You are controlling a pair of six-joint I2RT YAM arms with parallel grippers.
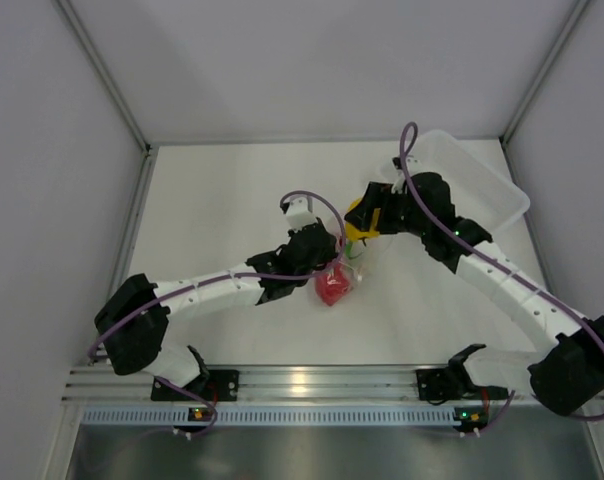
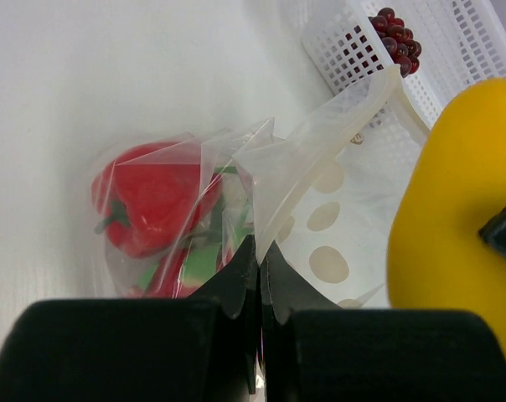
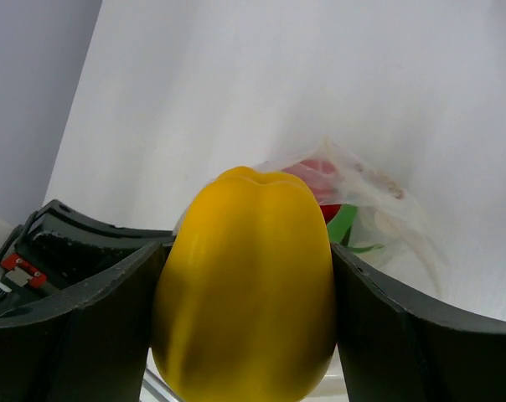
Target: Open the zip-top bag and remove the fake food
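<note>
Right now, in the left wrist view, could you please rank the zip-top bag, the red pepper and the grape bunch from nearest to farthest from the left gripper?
1. zip-top bag: pinched in the jaws of the left gripper, straight ahead.
2. red pepper: inside the bag, ahead and to the left.
3. grape bunch: in the white basket, far upper right.

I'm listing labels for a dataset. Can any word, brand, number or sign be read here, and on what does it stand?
None can be read.
The bag shows only pale oval patches, no letters.
The yellow pepper, the red pepper and the tray carry no print.
The rail has small lights but no legible marks.
</note>
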